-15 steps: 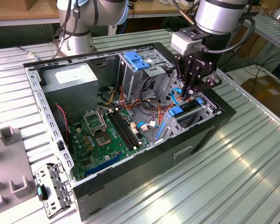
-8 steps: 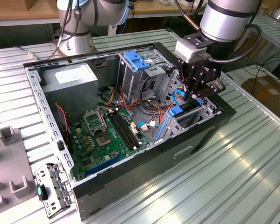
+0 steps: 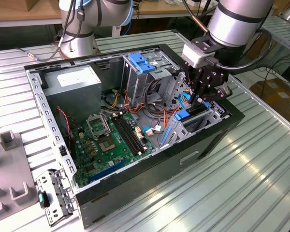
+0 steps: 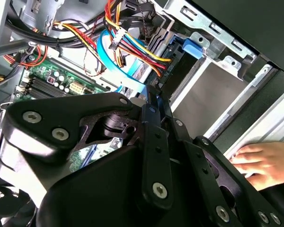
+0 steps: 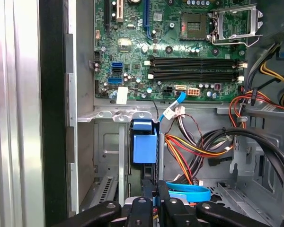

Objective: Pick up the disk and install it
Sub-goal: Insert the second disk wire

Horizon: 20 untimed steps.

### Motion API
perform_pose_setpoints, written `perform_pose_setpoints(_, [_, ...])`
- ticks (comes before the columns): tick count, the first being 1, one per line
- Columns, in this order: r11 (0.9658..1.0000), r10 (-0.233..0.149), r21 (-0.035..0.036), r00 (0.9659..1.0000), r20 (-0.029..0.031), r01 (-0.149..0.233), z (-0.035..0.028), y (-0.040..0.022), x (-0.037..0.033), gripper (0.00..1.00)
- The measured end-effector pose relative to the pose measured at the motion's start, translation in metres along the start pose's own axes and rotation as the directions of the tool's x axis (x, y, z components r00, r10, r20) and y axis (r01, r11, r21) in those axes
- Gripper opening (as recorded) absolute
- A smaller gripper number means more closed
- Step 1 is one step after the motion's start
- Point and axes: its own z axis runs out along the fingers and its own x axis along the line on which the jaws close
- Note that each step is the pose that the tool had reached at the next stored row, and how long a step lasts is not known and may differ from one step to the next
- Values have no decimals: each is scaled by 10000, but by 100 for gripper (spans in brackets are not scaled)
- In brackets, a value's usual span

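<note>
Arm down, gripper [image 3: 203,99] above disk [image 3: 191,116] in bay.

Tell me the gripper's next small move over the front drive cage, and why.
Probably a slow, short push straight down along the slot. In the exterior view the gripper sits right above the disk, whose blue rail end seems to stand slightly proud of the drive cage, so it looks not fully seated. Cables crowd alongside, and a hand rests nearby.

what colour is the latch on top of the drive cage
Blue, clearest in the exterior view: the latch atop the metal cage.
</note>
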Motion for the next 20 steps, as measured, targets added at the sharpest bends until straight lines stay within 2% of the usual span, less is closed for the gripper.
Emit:
perform_pose_setpoints(13, [10000, 2, 0, 10000, 17, -2, 0, 0, 2, 16])
perform_pose_setpoints(14, [10000, 3, 0, 10000, 37, -3, 0, 0, 6, 16])
perform_pose_setpoints(18, [10000, 14, 2, 9998, 199, -14, 3, 1, 43, 16])
perform_pose_setpoints(20, [10000, 16, 2, 9998, 221, -16, 9, 2, 76, 16])
